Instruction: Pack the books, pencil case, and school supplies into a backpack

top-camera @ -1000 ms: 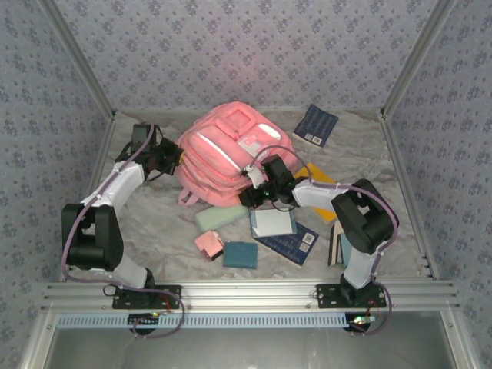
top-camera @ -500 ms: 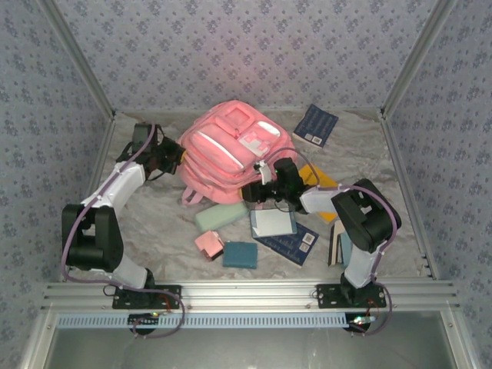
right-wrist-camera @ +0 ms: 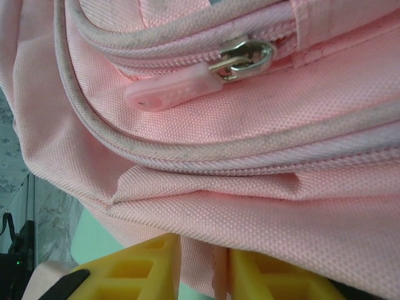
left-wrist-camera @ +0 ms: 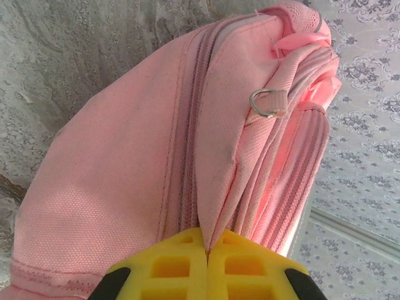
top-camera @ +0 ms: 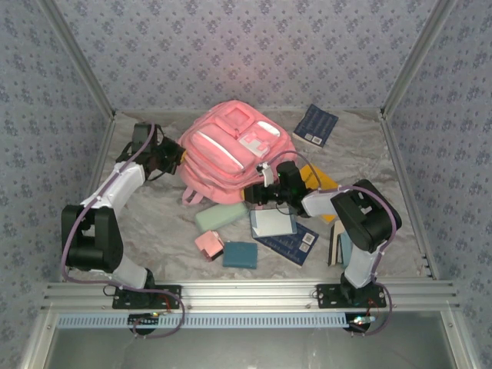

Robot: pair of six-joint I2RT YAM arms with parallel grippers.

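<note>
- The backpack (top-camera: 227,150) lies on the worktop (top-camera: 154,223) towards the back, between the two arms. Nothing appears to be packed in it yet.
- The left gripper (left-wrist-camera: 205,240) has its jaws clenched on a thin fold of the backpack beside a zip seam. A fold that thin could slide out if the bag is tugged the other way, and the bag would then be unanchored.
- The right gripper (right-wrist-camera: 203,265) is at the near edge of the backpack. Its jaws stand slightly apart with a ridge of pink fabric between them, which I read as closing on the cloth, not yet pinching it.
- The zip pull (right-wrist-camera: 178,89) lies just above those jaws, not in them, and the zip there looks shut. Pulling now would likely drag the whole bag, not open it.
- The pencil case (top-camera: 221,217) lies just beside the bag's near edge, under the right wrist. A shifting bag could ride over it or push it.
- The white-and-blue book (top-camera: 273,223) and a navy book (top-camera: 290,242) lie under the right forearm, so a low sweep may scatter them.
- The pink piece (top-camera: 208,244) and teal block (top-camera: 241,254) lie nearer the arm bases, out of harm's way for now.
</note>
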